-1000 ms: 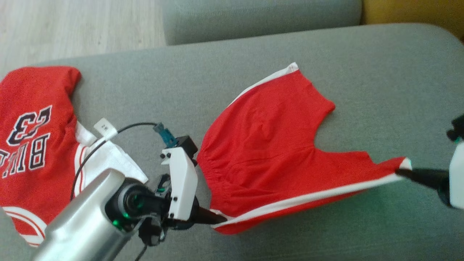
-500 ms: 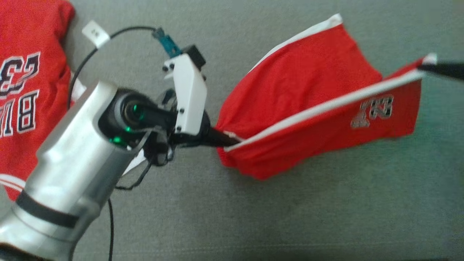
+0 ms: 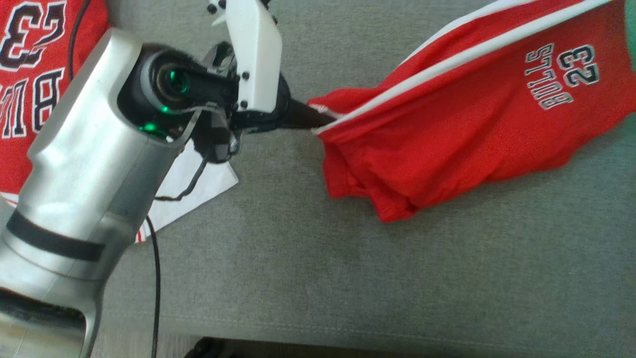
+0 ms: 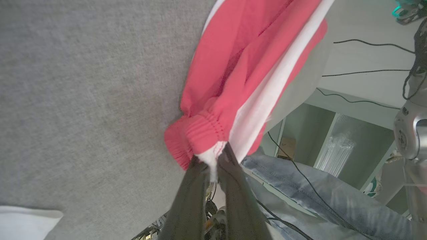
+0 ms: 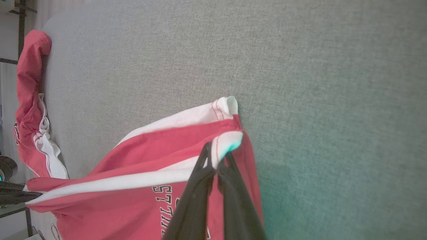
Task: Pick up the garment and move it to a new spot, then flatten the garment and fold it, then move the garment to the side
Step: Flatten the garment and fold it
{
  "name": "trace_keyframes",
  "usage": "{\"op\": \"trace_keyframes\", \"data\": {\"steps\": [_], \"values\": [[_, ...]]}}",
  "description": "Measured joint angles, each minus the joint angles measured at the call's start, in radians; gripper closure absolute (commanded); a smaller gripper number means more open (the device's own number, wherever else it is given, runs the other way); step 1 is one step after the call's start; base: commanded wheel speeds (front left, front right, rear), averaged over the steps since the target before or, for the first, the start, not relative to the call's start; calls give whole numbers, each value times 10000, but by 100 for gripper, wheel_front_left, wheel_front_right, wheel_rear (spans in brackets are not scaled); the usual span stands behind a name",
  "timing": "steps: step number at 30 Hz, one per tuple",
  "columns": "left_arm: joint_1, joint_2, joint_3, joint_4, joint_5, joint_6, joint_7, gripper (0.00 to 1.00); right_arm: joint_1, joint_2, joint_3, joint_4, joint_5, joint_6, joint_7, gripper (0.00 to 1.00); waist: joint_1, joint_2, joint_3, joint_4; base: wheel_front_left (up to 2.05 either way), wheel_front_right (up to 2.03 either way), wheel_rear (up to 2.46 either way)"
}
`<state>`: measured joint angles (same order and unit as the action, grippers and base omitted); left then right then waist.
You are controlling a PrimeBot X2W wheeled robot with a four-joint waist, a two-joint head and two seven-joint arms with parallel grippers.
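The garment (image 3: 462,114) is a pair of red shorts with a white side stripe and a "BULLS 23" print. It is held stretched along its stripe, lying partly on the grey cushion (image 3: 348,278). My left gripper (image 3: 318,122) is shut on the waistband end of the stripe, seen close up as the garment (image 4: 233,83) pinched in my left gripper (image 4: 213,160). My right gripper (image 5: 217,154) is shut on the white hem corner at the other end of the garment (image 5: 150,186). The head view cuts off that end at its right edge.
A red jersey (image 3: 30,74) with the number 23 lies at the upper left, with a white piece (image 3: 198,184) under my left forearm. The cushion's front edge (image 3: 348,338) runs along the bottom. Blue denim (image 4: 333,200) and cables show past the cushion's side.
The head camera has tilted down. The shorts, lying partly on the cushion before, still lie partly on it between both grippers, now with the printed side showing.
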<state>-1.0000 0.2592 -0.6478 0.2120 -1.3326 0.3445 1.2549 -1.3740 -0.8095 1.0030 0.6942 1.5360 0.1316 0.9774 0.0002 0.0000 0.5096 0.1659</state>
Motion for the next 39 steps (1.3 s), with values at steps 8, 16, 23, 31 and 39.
{"op": "trace_keyframes", "data": {"steps": [8, 16, 23, 31, 39], "values": [[-239, -268, 100, 596, 123, -23, -311, 53, -486, 780, -8, 991, -435, -2, -69, 28, 0, 0, 387, 254, 0, 0, 0], [-265, -199, 236, 972, 378, -370, -963, 0, -242, 1026, -351, 690, -384, -2, -1266, 0, -3, 0, -272, 106, 0, 0, 0], [-210, 82, 527, 1034, 1854, -1699, -4025, 0, 1127, 1080, -1110, -932, -416, -2, -4813, 0, -3, 0, -1177, -144, 0, 0, 0], [1354, 35, 644, 947, 4577, -1927, -9586, 0, 3272, 1018, -1404, -1549, -1484, -2, -9246, 0, -3, 0, -2170, -371, 0, 0, 0], [3409, -355, 255, 2, 6612, -897, -13869, 0, 4692, 1264, -949, 291, -2213, -2, -10960, 0, -3, 0, -2571, -4, 0, 0, 0]]}}
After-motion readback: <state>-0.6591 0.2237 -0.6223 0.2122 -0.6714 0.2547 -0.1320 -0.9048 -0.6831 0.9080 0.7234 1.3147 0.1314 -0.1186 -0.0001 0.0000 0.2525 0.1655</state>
